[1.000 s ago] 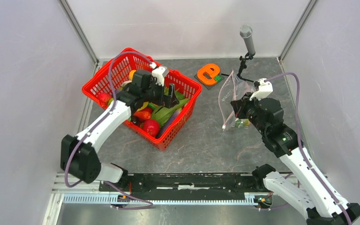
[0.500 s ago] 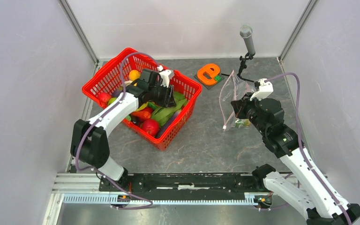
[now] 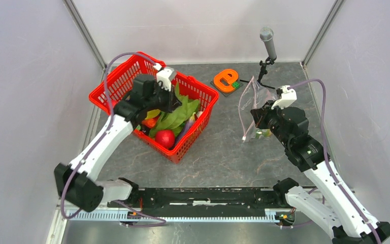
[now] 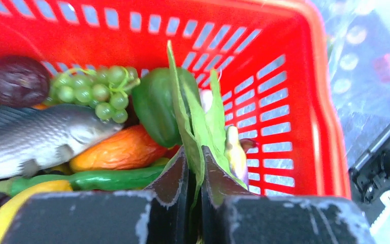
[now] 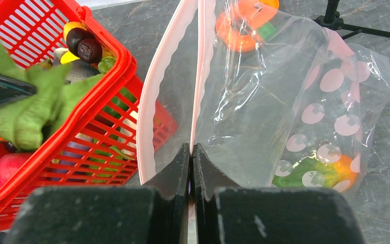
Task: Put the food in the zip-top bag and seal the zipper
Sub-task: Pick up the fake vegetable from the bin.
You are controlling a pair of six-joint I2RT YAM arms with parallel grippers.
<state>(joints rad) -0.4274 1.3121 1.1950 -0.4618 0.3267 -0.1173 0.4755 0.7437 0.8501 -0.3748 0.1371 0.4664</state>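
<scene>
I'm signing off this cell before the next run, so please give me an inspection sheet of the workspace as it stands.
Surface: grey marbled table; no spill seen.
Job's things: zip-top bag with its mouth open, green and orange food at its bottom; leafy vegetable over the red basket of toy food.
Clutter: orange letter block; microphone on a stand.
Grippers: left gripper shut on the leafy vegetable; right gripper shut on the zipper edge of the bag.
Cables: purple cable along each arm; no snag seen.
Surroundings: pale walls; metal rail at the near edge.
</scene>
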